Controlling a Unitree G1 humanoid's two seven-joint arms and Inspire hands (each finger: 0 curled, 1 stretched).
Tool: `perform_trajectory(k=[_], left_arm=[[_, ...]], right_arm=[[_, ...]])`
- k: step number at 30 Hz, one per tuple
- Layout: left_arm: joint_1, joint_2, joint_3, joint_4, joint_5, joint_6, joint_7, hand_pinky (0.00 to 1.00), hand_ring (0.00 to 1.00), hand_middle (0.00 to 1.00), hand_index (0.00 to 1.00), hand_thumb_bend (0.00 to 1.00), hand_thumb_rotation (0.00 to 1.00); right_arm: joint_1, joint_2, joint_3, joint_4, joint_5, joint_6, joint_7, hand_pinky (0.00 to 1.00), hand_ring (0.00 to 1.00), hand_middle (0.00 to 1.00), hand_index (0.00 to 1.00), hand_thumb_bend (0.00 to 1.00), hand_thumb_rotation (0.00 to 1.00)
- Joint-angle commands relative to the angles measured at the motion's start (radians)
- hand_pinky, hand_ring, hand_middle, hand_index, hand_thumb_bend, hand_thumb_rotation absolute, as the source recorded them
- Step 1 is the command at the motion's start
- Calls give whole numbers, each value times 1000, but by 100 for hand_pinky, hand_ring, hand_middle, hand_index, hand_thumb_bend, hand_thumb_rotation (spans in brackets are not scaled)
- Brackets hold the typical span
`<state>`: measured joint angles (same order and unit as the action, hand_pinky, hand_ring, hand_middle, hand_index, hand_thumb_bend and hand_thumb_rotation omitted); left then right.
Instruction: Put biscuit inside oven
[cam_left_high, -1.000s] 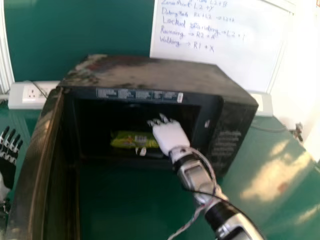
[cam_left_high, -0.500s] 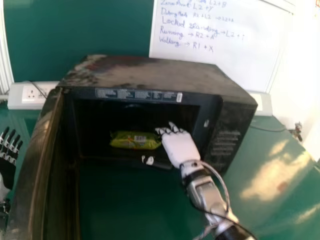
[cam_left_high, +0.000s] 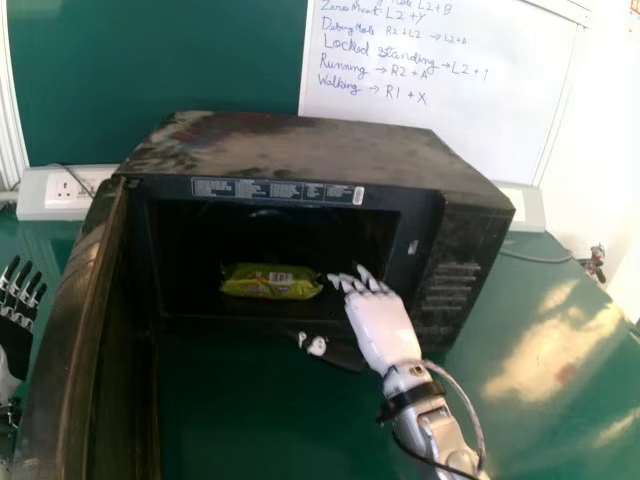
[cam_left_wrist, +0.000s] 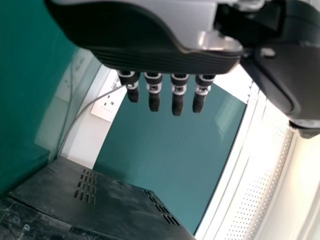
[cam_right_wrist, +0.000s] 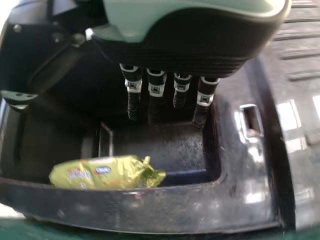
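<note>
Inside the oven (cam_left_high: 300, 150), near the front, the packet (cam_left_high: 268, 284) may be dragged out if the open, empty right hand (cam_left_high: 382, 328) snags it.

Right hand (cam_left_high: 380, 330): 4 o'clock, head view; white rounded back, ribbed black edge
Right-hand fingers (cam_right_wrist: 133, 102): black, silver bands
Screws (cam_right_wrist: 56, 37): round, black housing
Forearm (cam_left_high: 442, 432): 5 o'clock; silver-white, black strap (cam_left_high: 412, 398)
Cables (cam_left_high: 471, 402): pale, black
Left hand (cam_left_high: 14, 342): 9 o'clock; black palm
Left-hand fingers (cam_left_wrist: 154, 101): black, silver bands
</note>
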<state>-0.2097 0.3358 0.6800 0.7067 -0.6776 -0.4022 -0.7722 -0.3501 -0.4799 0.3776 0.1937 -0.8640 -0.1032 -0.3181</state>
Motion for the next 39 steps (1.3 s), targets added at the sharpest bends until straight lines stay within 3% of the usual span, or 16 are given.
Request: perform_trajectory(k=[1,6,13,26,33,39], left_arm=[[42,-50,-7,30,2,-1,6,97,77,81,96,0,0],[40,-46,-6,34,0,3,5,95,76,82,97,0,0],[40,-44,-9,30,6,7,14,94,76,82,96,0,0],[35,-44,-4,37,-2,8,1,99,77,81,97,0,0],[36,-43,-5,41,2,0,-1,90,75,81,96,0,0],[37,-40,-4,41,3,1,-1,97,76,82,96,0,0]], right_arm=[[26,-7,-24,41,32,-57,-51,76,83,85,87,98,70],[37,-11,-42,156,66,-209,-171,75,81,83,86,97,67],[48,-18,-66,284,99,-362,-273,73,78,80,86,96,74],[48,-1,-126,472,188,-508,-381,68,73,76,82,88,69],[50,29,-173,552,243,-559,-403,67,72,75,81,87,72],[42,74,-226,647,331,-635,-382,67,68,72,80,84,73]])
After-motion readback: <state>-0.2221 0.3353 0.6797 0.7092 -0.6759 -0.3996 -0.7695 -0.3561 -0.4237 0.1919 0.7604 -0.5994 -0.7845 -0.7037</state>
